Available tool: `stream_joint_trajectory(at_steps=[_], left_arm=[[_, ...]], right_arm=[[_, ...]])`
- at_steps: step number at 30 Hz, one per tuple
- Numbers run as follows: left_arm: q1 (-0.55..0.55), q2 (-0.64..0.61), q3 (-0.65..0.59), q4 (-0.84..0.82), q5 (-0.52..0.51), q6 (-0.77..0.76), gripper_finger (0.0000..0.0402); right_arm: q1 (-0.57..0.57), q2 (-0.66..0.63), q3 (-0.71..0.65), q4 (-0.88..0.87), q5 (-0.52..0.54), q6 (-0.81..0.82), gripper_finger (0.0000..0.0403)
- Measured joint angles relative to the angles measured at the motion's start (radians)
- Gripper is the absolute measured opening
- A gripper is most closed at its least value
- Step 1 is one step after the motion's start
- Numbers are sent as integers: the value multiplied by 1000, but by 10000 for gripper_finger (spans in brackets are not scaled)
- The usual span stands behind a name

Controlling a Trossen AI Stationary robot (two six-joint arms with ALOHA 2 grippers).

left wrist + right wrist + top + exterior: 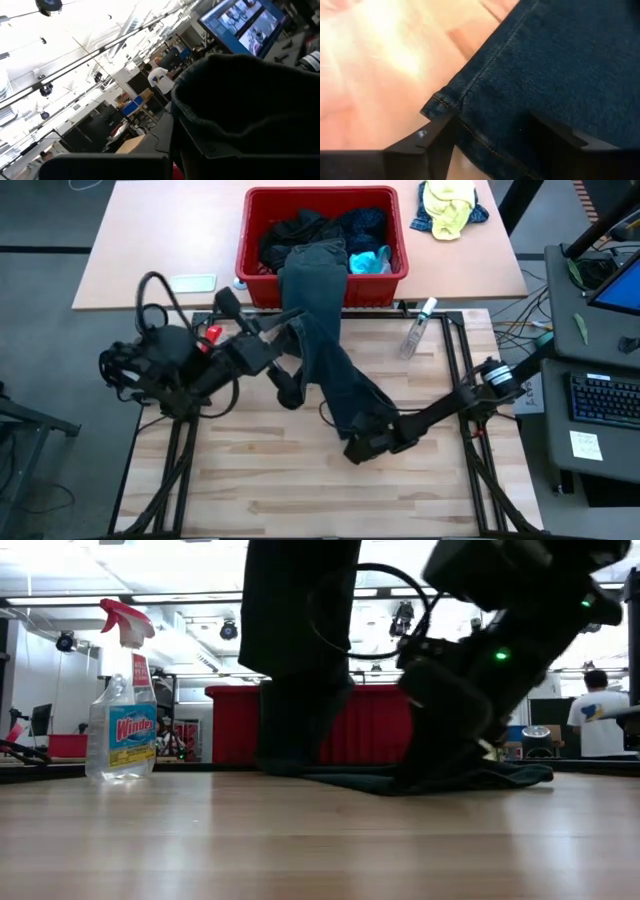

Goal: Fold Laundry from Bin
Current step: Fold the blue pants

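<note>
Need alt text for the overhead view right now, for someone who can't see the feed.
Overhead: a long dark denim garment trails from the red bin of laundry onto the wooden table. The left gripper holds it near the bin; the right gripper sits at its far end. A spray bottle lies nearby.

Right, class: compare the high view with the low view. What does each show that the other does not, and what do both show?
Only the high view: the clothes inside the bin, the yellow-and-blue bundle on the far table, and the left gripper beside the jeans trailing out of the bin.

Only the low view: the room behind, with a person in a white shirt, and the spray bottle's Windex label.

Both: the red bin, the hanging jeans reaching the table, the bottle, and the right gripper at the jeans' end.
</note>
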Motion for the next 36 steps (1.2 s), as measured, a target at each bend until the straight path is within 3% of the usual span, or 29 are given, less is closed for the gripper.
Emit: stream_joint_trajectory(at_steps=[3,9,12,14,17,30,33,36], left_arm=[[3,49,103,-83,-2,-22,0],[7,129,254,-192,-27,-26,0],[9,146,274,-204,-28,-27,0],[11,141,268,-205,-27,-25,0],[13,139,268,-225,-31,-38,0],[13,136,267,-244,-55,-39,0],[13,135,267,-246,-56,-35,0],[13,134,267,-246,-63,-33,0]], right_arm=[[-1,36,65,39,-75,-77,172],[16,100,208,135,-339,-265,72],[33,123,285,128,-369,-371,26],[40,122,321,135,-364,-409,20],[42,107,343,133,-355,-425,38],[42,48,343,80,-331,-425,190],[35,29,344,48,-256,-426,214],[12,16,345,-44,-96,-421,234]])
